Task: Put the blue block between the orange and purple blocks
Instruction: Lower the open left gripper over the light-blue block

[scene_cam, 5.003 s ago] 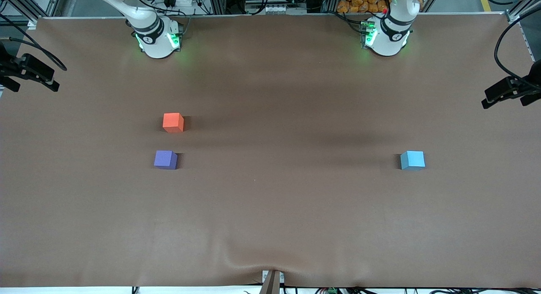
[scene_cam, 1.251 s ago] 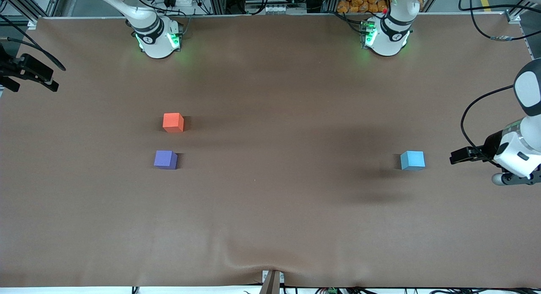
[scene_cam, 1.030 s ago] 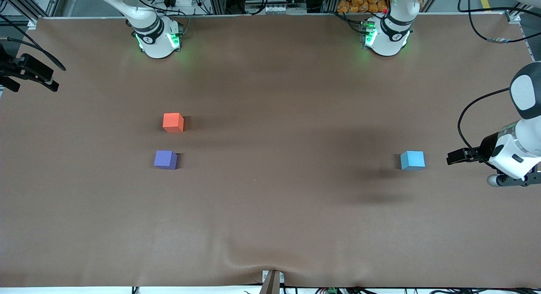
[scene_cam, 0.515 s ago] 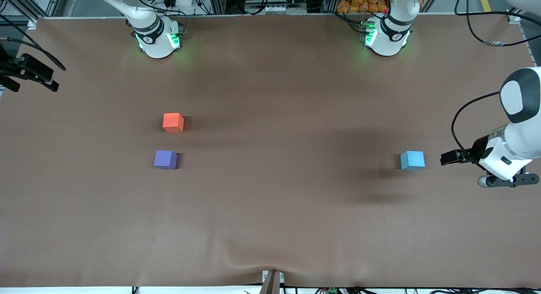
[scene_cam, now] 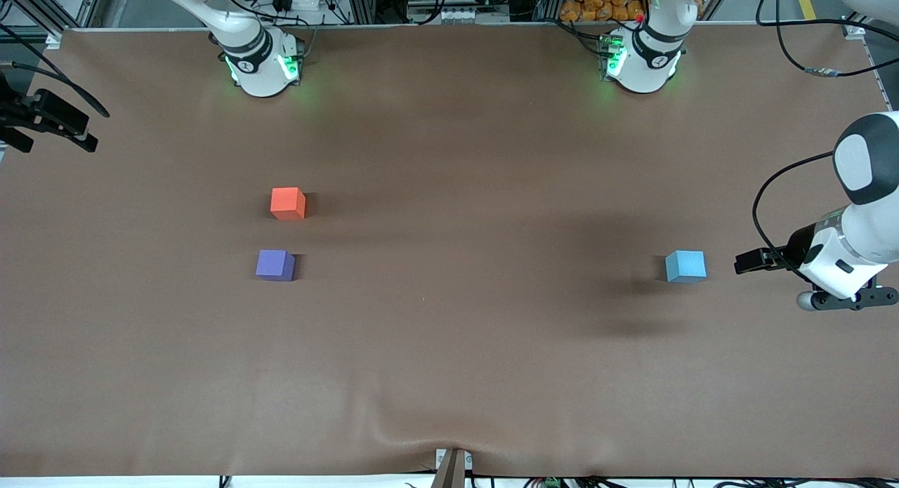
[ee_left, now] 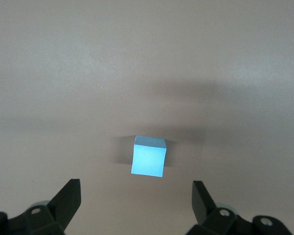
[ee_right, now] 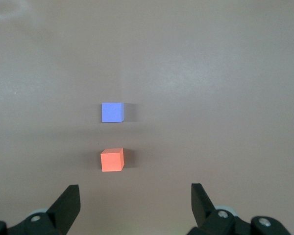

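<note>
At the left arm's end of the table: I see the blue block (scene_cam: 685, 266) alone, well apart from the others.
Right wrist view only: orange block (ee_right: 112, 159) and purple block (ee_right: 112, 112) side by side, a gap between.
Left gripper (ee_left: 136, 205): fingers wide apart, empty, above the table near the blue block.
Right gripper (ee_right: 135, 204): fingers spread, empty, waiting.

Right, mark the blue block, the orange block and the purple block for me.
blue block (scene_cam: 685, 266): front view, middle of the cube.
orange block (scene_cam: 287, 203): front view, middle of the cube.
purple block (scene_cam: 274, 265): front view, middle of the cube.
</note>
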